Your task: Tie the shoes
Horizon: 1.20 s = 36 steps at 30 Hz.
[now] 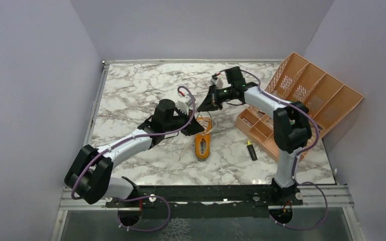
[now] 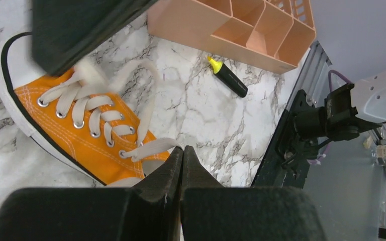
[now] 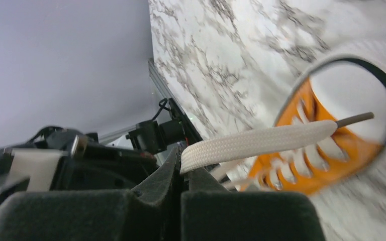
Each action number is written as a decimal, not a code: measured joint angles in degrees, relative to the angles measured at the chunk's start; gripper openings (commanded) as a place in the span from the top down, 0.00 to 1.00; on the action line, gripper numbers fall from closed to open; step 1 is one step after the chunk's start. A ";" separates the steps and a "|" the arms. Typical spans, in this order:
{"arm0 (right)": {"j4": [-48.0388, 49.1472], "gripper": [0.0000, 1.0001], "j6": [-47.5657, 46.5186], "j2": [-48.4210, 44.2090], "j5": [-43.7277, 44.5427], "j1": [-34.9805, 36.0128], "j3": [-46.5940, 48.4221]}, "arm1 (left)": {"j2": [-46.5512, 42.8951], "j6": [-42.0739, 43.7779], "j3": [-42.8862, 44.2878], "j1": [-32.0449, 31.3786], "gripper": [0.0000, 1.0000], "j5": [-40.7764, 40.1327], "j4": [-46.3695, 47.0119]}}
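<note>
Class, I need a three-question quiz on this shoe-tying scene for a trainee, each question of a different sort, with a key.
1. True or false: the right gripper is shut on the white lace of the sneaker.
2. What lies beside the organizer? A) scissors B) a highlighter C) a spoon
3. Fill in: the left gripper is ___ (open or shut).
Key: 1 true; 2 B; 3 shut.

Organizer (image 1: 311, 90) and highlighter (image 1: 252, 150) right of sneaker (image 1: 202, 145), open marble (image 1: 130, 85) far left
</note>
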 measured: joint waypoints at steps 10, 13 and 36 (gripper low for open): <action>-3.15 0.76 1.05 17.35 -2.19 15.67 12.96 | -5.38 0.42 -7.65 -0.31 1.00 -0.87 4.39; -7.56 0.50 -2.16 18.51 -3.17 17.35 14.32 | -5.88 0.72 -8.63 -0.39 1.00 -0.87 5.35; 1.14 0.31 -23.34 -36.98 22.45 14.71 -24.35 | 11.06 -3.69 5.20 0.79 1.00 -0.37 2.21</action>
